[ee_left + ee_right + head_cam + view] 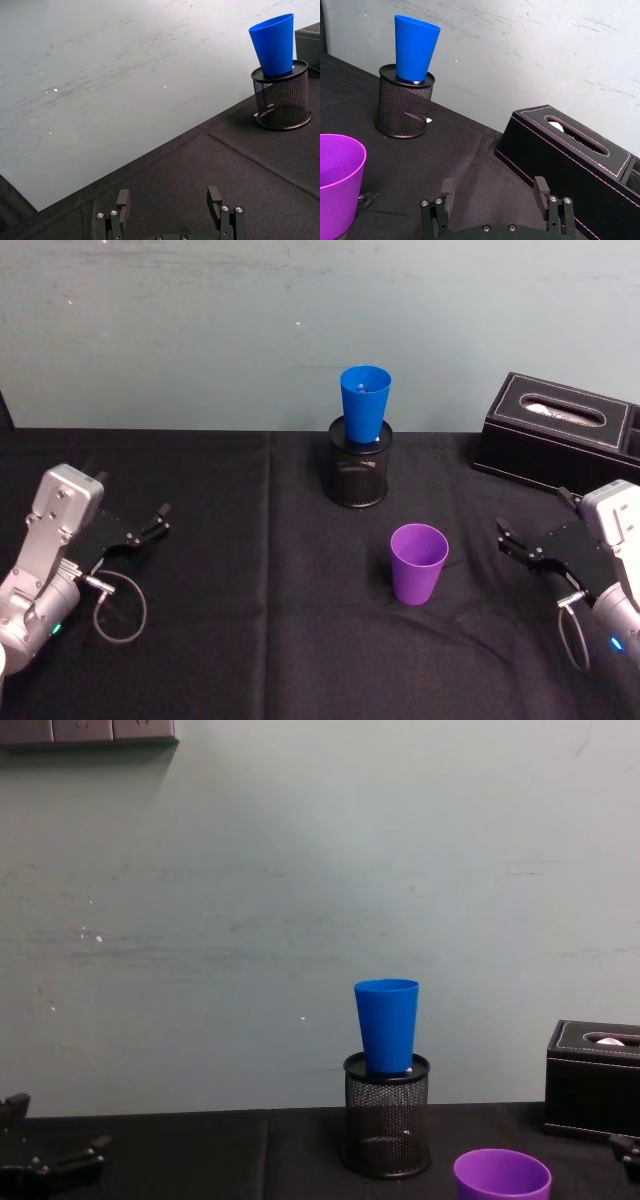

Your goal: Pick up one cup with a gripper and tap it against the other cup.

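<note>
We find the purple cup (418,562) upright near the middle of the table, long axis vertical, plain, tapered and wide-rimmed. It lies to the left of the right gripper (493,197), whose fingers are spread and empty. The left gripper (169,200), likewise spread, sits farther off. The blue cup (364,400) stands on the upturned mesh holder (359,472) behind.

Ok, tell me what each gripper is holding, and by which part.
Nothing is held. The left gripper and right gripper are both open and empty; the purple cup stands free.
</note>
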You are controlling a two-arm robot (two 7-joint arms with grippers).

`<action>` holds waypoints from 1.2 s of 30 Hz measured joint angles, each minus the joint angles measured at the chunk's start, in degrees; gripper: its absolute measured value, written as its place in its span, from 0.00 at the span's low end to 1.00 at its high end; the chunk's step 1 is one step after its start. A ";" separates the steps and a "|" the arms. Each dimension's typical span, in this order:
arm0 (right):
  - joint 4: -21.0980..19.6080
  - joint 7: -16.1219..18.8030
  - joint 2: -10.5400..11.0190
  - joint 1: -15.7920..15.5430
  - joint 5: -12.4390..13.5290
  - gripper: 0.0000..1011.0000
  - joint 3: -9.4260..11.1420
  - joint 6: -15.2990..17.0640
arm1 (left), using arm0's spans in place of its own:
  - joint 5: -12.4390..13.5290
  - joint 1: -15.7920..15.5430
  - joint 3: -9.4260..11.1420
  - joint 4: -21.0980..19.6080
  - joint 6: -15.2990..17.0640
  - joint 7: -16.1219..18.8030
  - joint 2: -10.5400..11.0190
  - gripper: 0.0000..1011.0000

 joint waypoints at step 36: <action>0.00 0.00 0.00 0.00 0.00 0.99 0.00 0.00 | 0.00 0.00 0.00 0.00 0.00 0.00 0.00 1.00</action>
